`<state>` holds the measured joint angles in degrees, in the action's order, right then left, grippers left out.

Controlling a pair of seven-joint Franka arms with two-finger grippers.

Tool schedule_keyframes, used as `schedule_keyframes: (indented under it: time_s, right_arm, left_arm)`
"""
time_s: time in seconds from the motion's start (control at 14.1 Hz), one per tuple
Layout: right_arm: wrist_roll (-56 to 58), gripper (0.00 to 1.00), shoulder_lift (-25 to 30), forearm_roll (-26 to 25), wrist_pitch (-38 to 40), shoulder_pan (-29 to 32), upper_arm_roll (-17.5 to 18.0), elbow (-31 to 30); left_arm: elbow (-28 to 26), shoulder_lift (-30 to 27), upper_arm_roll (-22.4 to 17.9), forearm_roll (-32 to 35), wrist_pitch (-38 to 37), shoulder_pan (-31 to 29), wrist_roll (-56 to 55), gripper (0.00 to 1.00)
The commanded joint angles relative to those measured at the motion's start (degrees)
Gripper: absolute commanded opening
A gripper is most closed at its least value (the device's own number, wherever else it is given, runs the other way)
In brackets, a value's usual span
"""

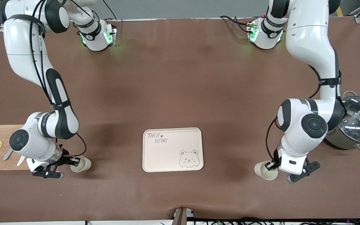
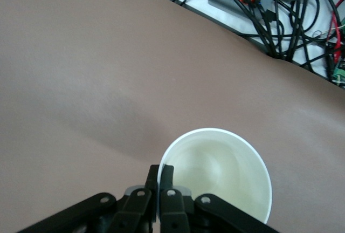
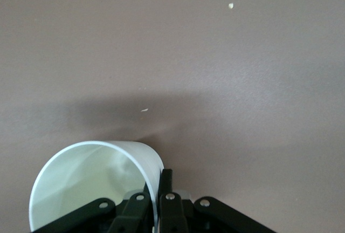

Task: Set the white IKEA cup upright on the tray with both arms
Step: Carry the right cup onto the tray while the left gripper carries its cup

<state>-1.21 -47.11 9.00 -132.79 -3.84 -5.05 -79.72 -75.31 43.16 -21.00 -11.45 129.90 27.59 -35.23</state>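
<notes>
Two white cups, both tipped, mouths away from the tray [image 1: 172, 149]. One cup [image 1: 80, 163] sits on the tabletop toward the right arm's end from the tray; right gripper [image 3: 156, 190] has jaws closed on its rim wall. Other cup [image 1: 265, 170] is held up toward the left arm's end from the tray; left gripper [image 2: 160, 182] has jaws pinching its rim likewise. Judgement: light, thin-walled, smooth, may flex or slip. Rim pinch works; keep the squeeze gentle while righting.
</notes>
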Motion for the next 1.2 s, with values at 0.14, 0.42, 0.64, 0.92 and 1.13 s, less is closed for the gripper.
schedule_keyframes:
  time_s: [0.14,0.42,0.64,0.92,1.13]
  right_arm:
    - [-9.9,0.00,1.7,1.2,16.1,-2.7,0.2,9.0]
    - [-26.4,0.00,2.2,0.9,18.2,-9.2,0.1,11.0]
    - [-36.2,0.00,2.0,0.8,17.4,-13.7,0.0,12.2]
    - [-41.9,0.00,1.2,0.8,15.2,-17.0,-0.2,12.3]
    - [-46.3,0.00,0.4,0.7,12.4,-19.2,-0.2,12.2]
  left_arm:
    - [1.4,0.2,-2.4,-0.5,-2.6,5.7,-7.7,0.00]
    - [1.4,0.7,-5.6,-0.5,-2.6,12.0,-14.0,0.00]
    - [1.5,1.7,-5.7,1.8,-2.6,15.3,-18.7,0.00]
    - [1.6,3.0,-5.6,5.6,-2.5,19.3,-26.2,0.00]
    - [3.2,5.3,-5.6,5.7,-2.3,22.1,-30.7,0.00]
